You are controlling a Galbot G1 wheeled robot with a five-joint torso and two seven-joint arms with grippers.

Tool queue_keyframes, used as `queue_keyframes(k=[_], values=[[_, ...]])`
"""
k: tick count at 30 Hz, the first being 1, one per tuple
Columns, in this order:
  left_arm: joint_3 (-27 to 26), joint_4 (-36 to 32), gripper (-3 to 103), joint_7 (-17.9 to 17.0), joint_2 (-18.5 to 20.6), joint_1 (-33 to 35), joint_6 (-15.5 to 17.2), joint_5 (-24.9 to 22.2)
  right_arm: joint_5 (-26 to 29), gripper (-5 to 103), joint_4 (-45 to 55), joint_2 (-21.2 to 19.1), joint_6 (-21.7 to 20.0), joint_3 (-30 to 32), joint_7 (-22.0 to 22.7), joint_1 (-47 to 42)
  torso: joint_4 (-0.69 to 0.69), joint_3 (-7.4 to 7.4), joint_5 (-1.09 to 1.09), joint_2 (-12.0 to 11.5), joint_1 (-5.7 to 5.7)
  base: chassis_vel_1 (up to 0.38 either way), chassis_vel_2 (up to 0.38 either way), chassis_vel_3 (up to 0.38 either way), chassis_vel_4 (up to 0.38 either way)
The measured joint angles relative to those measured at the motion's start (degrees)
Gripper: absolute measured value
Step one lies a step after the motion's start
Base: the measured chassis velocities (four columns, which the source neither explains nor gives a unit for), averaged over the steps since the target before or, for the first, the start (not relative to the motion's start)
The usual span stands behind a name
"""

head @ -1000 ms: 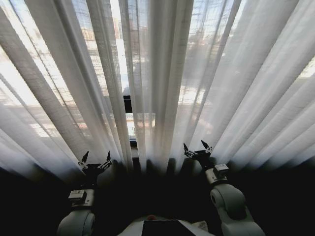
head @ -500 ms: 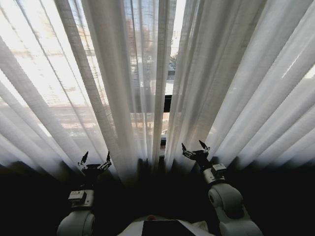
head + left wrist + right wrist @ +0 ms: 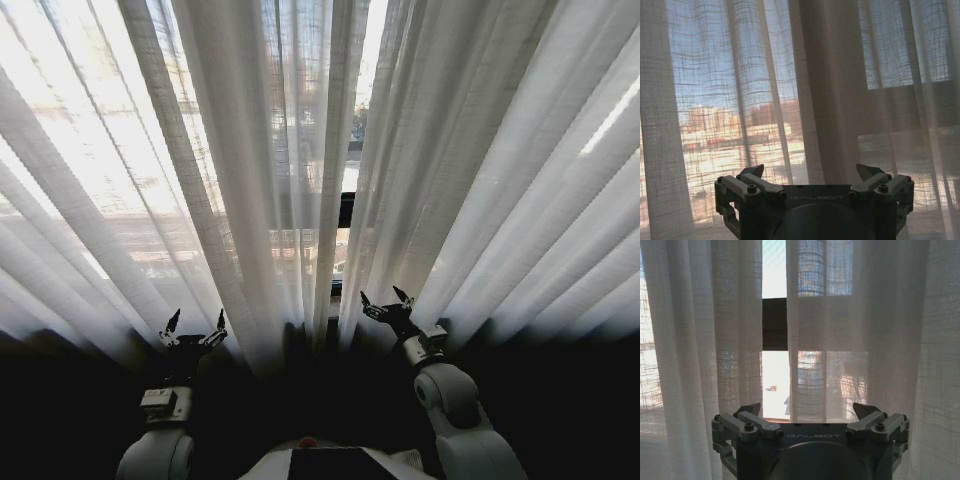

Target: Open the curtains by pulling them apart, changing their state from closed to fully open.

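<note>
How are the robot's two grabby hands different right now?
The right gripper reaches closer to the curtains, beside the narrow gap, while the left gripper sits lower and farther from that gap. The right arm leans inward; the left points straight ahead. Both have open fingers holding nothing.

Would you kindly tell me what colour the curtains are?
The curtains are sheer white with a fine woven texture, shown best in the right wrist view.

A dark window frame bar [image 3: 774, 323] crosses bright daylight, with sunlit city buildings [image 3: 760, 117] outside, far beyond the bar and lower than it.
</note>
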Motion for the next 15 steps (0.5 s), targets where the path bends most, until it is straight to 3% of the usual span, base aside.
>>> queue_keyframes(k=[6, 15], values=[[0.21, -0.02, 100, -0.01, -0.8, -0.02, 0.15, 0.65, 1.69, 100, -3.67, -0.07, -0.09, -1.94, 0.46, 3.34, -0.02, -0.01, 0.0, 0.01, -0.01, 0.0, 0.0, 0.0, 0.0], [-1.04, -1.04, 100, -0.21, -2.18, 0.09, -0.39, 0.41, 5.49, 100, -7.89, -1.5, -1.45, -7.26, 5.19, 9.95, 0.0, -0.01, 0.02, 0.0, 0.0, 0.0, 0.0, 0.0, 0.0]])
